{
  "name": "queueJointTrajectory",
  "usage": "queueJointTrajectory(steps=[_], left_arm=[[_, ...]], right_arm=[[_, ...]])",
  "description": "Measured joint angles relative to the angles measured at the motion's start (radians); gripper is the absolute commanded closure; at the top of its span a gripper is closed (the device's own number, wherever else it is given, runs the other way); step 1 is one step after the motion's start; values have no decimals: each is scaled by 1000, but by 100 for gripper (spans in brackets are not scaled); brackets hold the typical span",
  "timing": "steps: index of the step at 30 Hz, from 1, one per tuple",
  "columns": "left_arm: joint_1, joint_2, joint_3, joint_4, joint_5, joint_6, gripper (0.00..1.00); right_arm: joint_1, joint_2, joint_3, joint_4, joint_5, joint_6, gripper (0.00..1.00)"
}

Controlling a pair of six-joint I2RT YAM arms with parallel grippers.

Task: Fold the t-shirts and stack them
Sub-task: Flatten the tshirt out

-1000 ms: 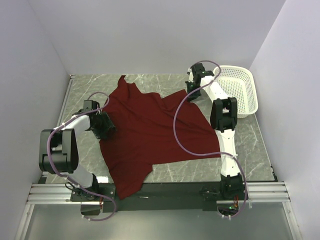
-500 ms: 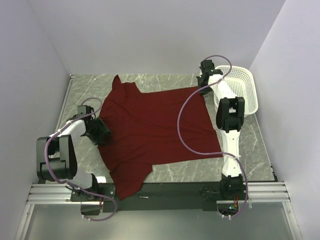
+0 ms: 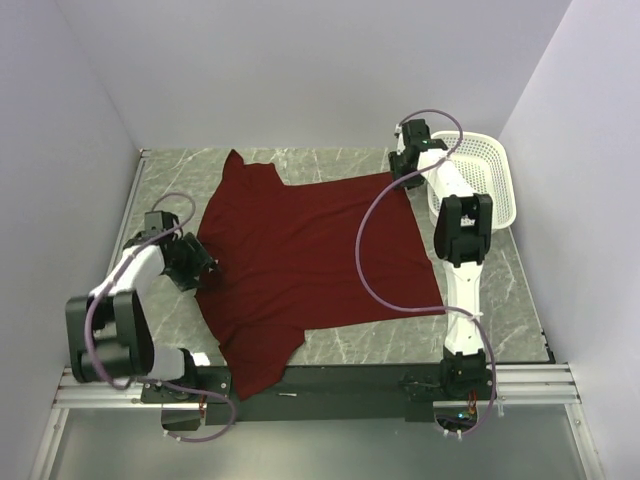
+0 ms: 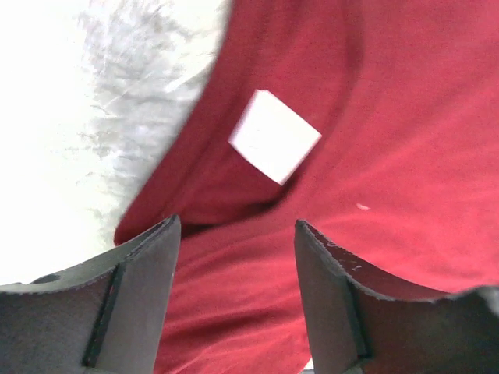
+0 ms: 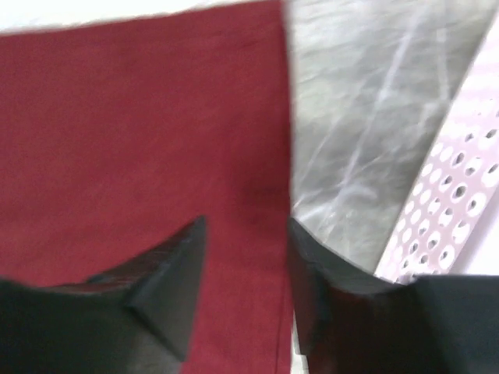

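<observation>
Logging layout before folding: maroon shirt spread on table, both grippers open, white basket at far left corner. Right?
No: the white basket sits at the far right corner, per the top view. The maroon shirt is spread out, and the left gripper and right gripper are open.

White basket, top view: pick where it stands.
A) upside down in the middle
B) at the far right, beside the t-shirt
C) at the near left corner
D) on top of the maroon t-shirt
B: the white basket stands upright at the far right, beside the maroon t-shirt, not on it.
</observation>
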Motion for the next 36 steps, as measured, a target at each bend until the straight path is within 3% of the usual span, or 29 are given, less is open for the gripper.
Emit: queueJointTrajectory(steps=[2,4,9,15,19,23,36], left_arm=[[1,-87,6,-2,3,17,20],[1,-180,26,29,17,30,13],[1,-222,108,206,73,65,13],[1,142,341,388,159,136,22],[1,438,567,451,226,171,23],[-2,628,767,482,266,225,23],[-25,1071,1299,557,314,326,27]], right_arm=[[3,-51,-54,5,-60,-32,36],[10,-134,-132,8,-129,-74,33],[66,-387,-299,37,-339,-182,32],[116,-690,-577,65,-771,-376,32],[108,-852,-824,84,-941,-435,32],[99,-893,-914,91,-997,-446,33],[20,-884,-917,113,-1057,-456,33]])
